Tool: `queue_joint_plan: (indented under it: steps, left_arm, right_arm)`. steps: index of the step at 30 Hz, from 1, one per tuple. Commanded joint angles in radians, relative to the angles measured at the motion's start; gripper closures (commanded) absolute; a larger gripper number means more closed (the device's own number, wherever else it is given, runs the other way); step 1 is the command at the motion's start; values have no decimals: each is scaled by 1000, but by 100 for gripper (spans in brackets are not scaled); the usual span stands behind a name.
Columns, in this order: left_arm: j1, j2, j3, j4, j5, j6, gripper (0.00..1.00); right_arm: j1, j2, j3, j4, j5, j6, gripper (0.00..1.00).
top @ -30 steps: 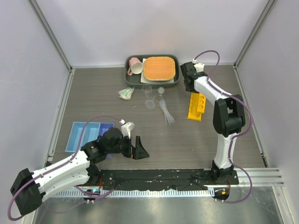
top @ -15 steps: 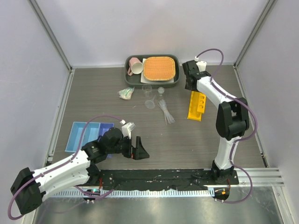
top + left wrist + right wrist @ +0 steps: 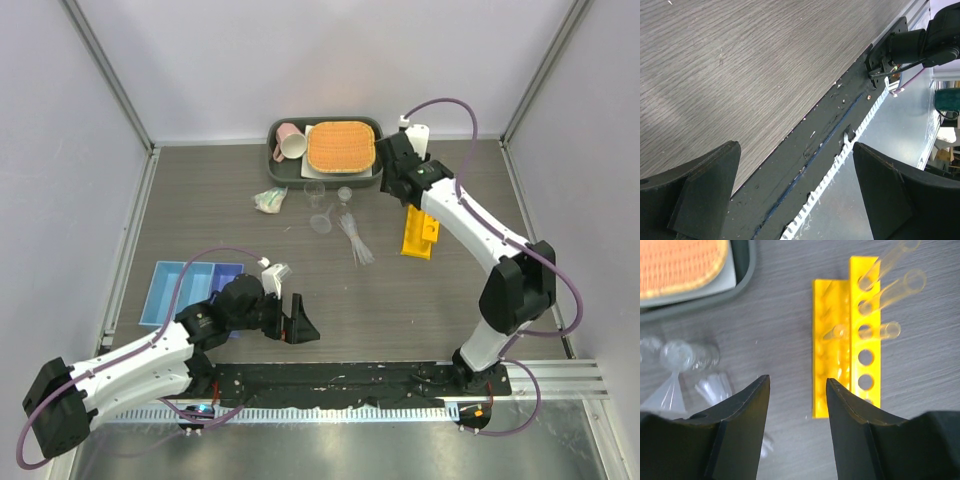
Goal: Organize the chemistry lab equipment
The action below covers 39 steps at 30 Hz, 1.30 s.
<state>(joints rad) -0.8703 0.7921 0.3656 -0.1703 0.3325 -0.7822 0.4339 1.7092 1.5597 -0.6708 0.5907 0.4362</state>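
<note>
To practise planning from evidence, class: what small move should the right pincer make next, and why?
Probably swing left toward the loose pipettes: the right pincer hangs open and empty by the yellow tube rack, which already holds four glass tubes, while the pipettes lie unsorted.

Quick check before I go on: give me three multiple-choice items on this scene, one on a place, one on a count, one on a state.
1. Where on the table does the blue tray lie?
A. near left
B. far right
C. centre

2. How many glass tubes sit in the yellow rack?
A. one
B. four
C. six

3. The right jaws are:
A. open and empty
B. shut on a tube
C. shut on the mug

Answers:
1 A: the overhead view shows it at the near left.
2 B: the wrist view shows four tubes in place.
3 A: the wrist view shows a clear gap with nothing between them.
</note>
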Motion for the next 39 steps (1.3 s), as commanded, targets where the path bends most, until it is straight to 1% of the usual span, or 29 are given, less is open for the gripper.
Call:
queue_joint_plan:
  steps: [1,6,8,12,18,30,39]
  left_arm:
    - [-7,-4,24,2,-12,17,0]
    - [-13,-8,24,-3,-20,17,0]
    - [-15,-8,22,-5,-21,17,0]
    - [-18,-7,27,-8,-24,18,0]
    - [-21,-5,22,-12,-30,18,0]
    - [-36,-13,29,-29,-46,20,0]
    - [-49,-8,29,-40,-64,24,0]
  right_arm:
    - [48,-98,-78,-7,47,1,46]
    - [48,-210,-220,16,5,24,46]
    - [48,-227,-266,39,-17,27,45]
    - [48,-211,-296,63,-75,26,46]
    - [49,-139,-300,109,-134,32,46]
    - [49,73,-240,146,-121,26,46]
    - [40,162,-227,162,-104,22,47]
